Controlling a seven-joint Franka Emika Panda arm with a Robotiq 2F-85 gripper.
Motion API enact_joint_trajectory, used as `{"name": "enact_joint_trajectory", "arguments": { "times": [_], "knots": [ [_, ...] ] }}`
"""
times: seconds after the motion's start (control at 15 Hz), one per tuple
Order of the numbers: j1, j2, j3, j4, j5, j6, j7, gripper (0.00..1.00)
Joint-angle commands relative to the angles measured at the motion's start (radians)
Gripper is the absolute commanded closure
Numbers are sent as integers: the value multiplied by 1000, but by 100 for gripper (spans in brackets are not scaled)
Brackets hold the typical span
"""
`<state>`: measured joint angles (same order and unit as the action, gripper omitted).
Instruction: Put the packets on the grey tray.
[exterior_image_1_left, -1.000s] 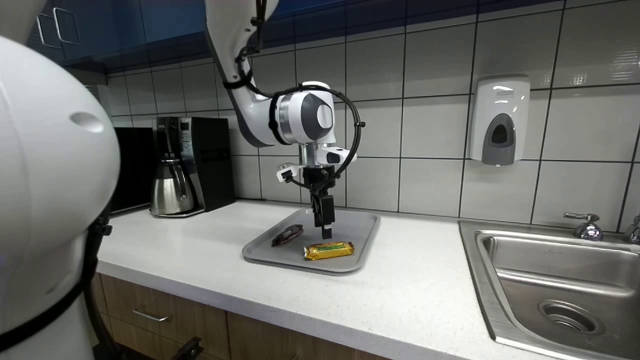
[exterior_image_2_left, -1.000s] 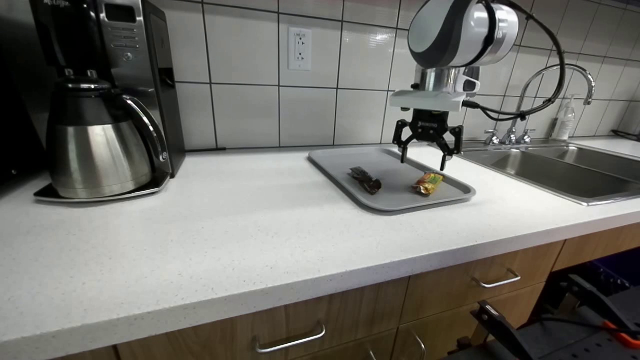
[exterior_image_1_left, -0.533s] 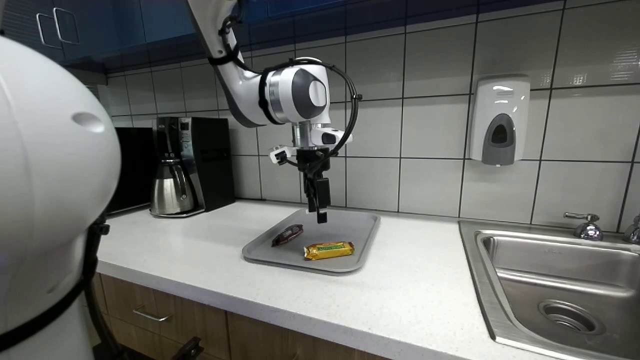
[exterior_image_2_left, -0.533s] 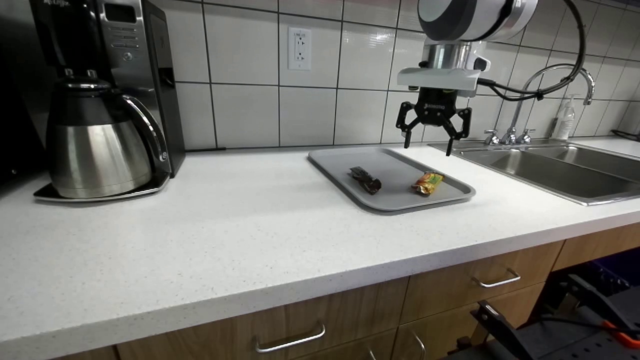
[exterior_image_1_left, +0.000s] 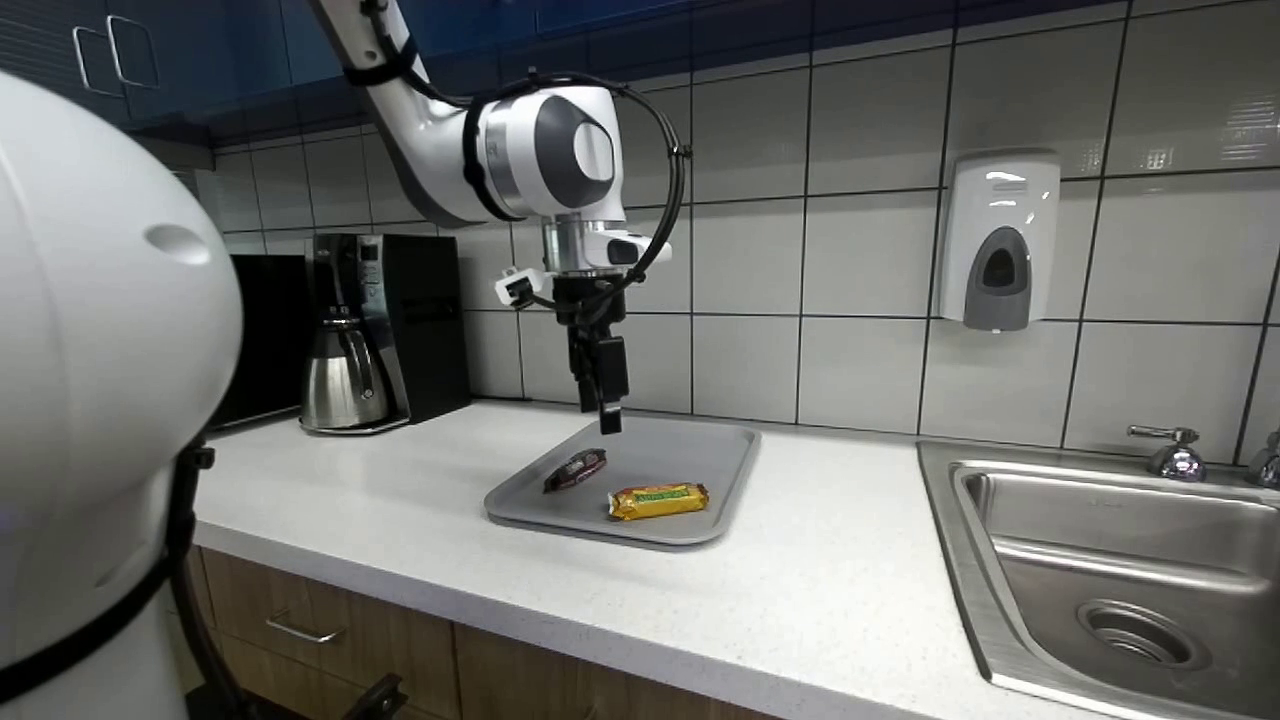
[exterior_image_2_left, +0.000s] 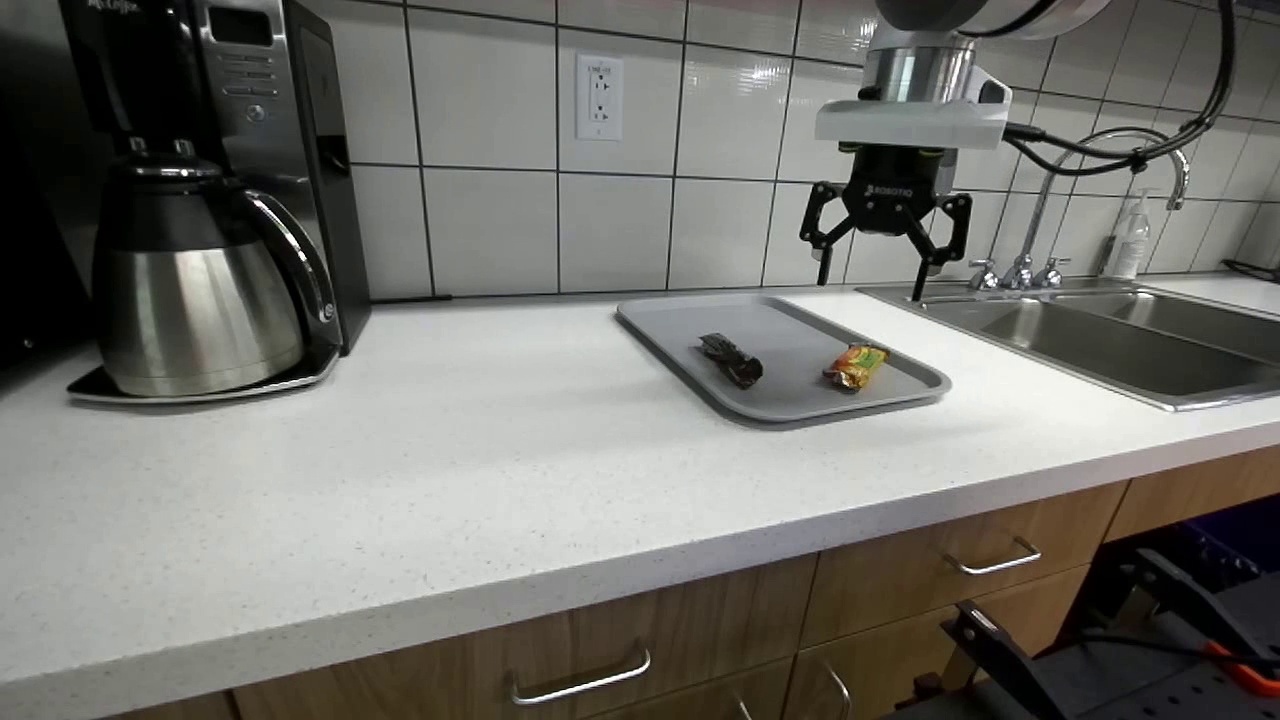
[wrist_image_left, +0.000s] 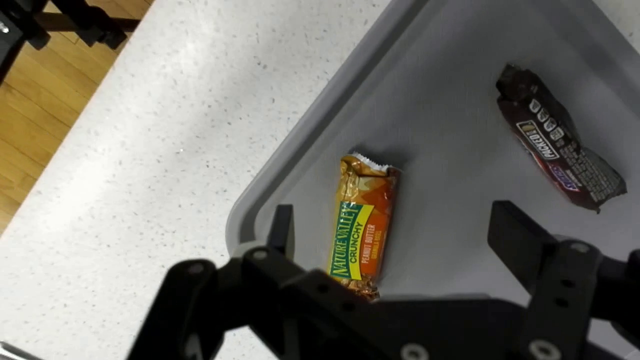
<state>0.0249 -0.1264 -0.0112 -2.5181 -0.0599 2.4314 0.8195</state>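
The grey tray (exterior_image_1_left: 700, 455) lies on the white counter and shows in both exterior views (exterior_image_2_left: 700, 315). An orange-yellow granola bar packet (exterior_image_1_left: 658, 501) lies flat on it, also seen in the wrist view (wrist_image_left: 357, 225). A dark brown packet (exterior_image_1_left: 576, 469) lies on the tray too, apart from the yellow one; the wrist view shows it at upper right (wrist_image_left: 555, 140). My gripper (exterior_image_2_left: 871, 283) is open and empty, raised above the tray, touching neither packet. In the wrist view, the gripper body hides a little of the yellow packet's lower end.
A coffee maker with a steel carafe (exterior_image_2_left: 200, 290) stands on the counter. A steel sink (exterior_image_1_left: 1130, 560) is set into the counter on the tray's other side. A tiled wall runs behind, with a soap dispenser (exterior_image_1_left: 1003, 240) mounted on it.
The open gripper has risen from low above the tray and shifted, leftward in one exterior view and rightward in the other. Both packets and the tray have stayed put.
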Motion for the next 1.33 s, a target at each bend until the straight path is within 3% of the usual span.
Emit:
{"name": "enact_joint_trajectory", "arguments": {
  "times": [0.0,0.47,0.87,1.27],
  "knots": [
    [-4,-131,32,-76,43,-56,-66,0],
    [-2,-272,45,-170,133,-150,-221,0],
    [-20,-363,59,-218,124,-250,-315,0],
    [-30,-337,71,-202,130,-254,-304,0]
  ]
}}
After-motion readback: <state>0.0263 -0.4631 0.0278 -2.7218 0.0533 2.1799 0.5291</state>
